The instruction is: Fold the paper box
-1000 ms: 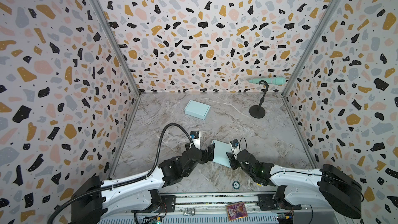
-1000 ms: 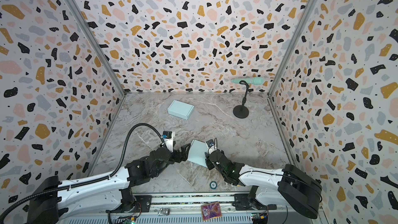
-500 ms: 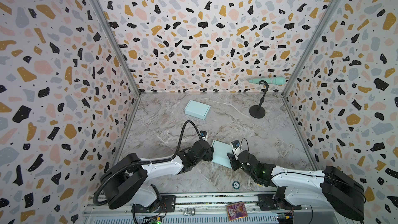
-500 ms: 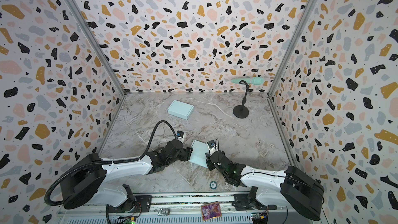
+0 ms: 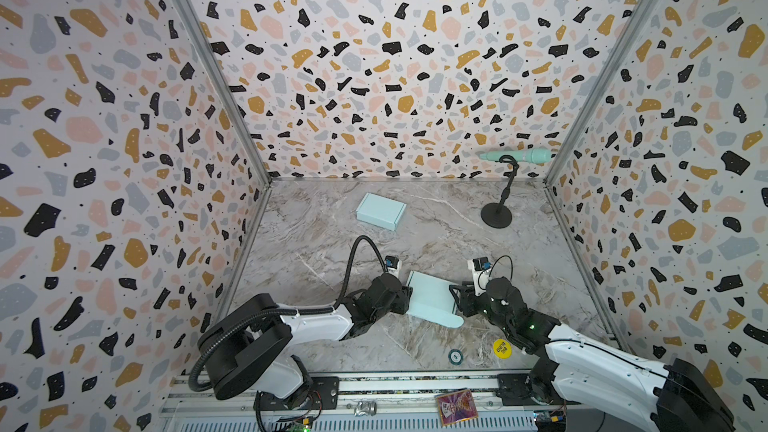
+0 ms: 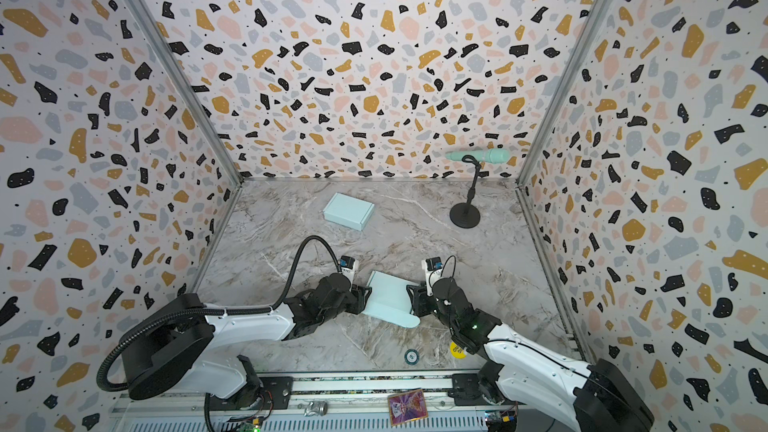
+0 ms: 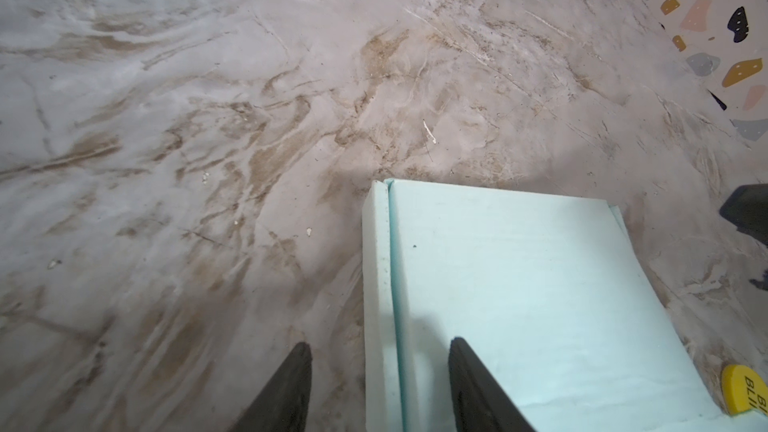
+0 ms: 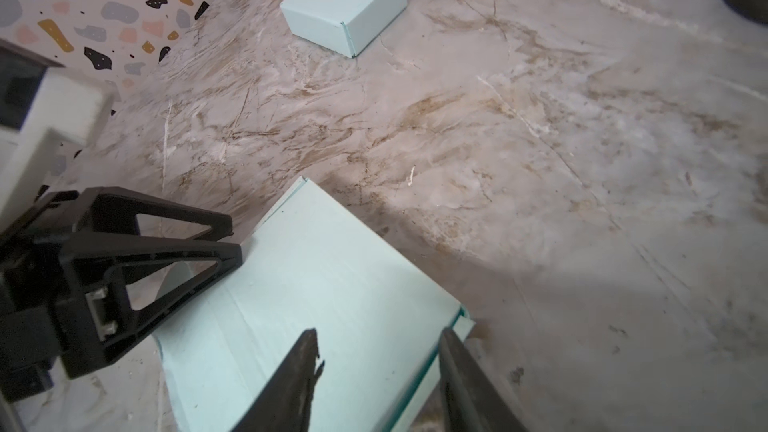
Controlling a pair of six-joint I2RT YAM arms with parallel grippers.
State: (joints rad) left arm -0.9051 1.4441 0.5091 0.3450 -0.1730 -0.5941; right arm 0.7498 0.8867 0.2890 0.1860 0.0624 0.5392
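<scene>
In both top views your half-folded paper box (image 5: 430, 299) (image 6: 388, 297) lies flat on the table (image 5: 316, 243). It is well apart from the black stand (image 5: 496, 216), nearer the arms than the stand and to its left. Your left gripper (image 5: 409, 299) sits at the box's side farther from the stand, and your right gripper (image 5: 455, 297) at the side nearer it. A closed box (image 5: 380, 210) rests about level with the stand, farther left. A yellow disc (image 5: 501, 347) lies on the arms' side of the stand, just beside your right arm. In the left wrist view your left gripper (image 7: 378, 367) is spread, with its fingers (image 7: 291, 384) astride the box's raised side wall and clear of it. The stand's base shows beyond the box. In the right wrist view your right gripper (image 8: 380, 351) is also spread. One finger is over the box's top panel, the other just beside its edge, and it grips nothing. The closed box lies beyond, well apart from the stand.
</scene>
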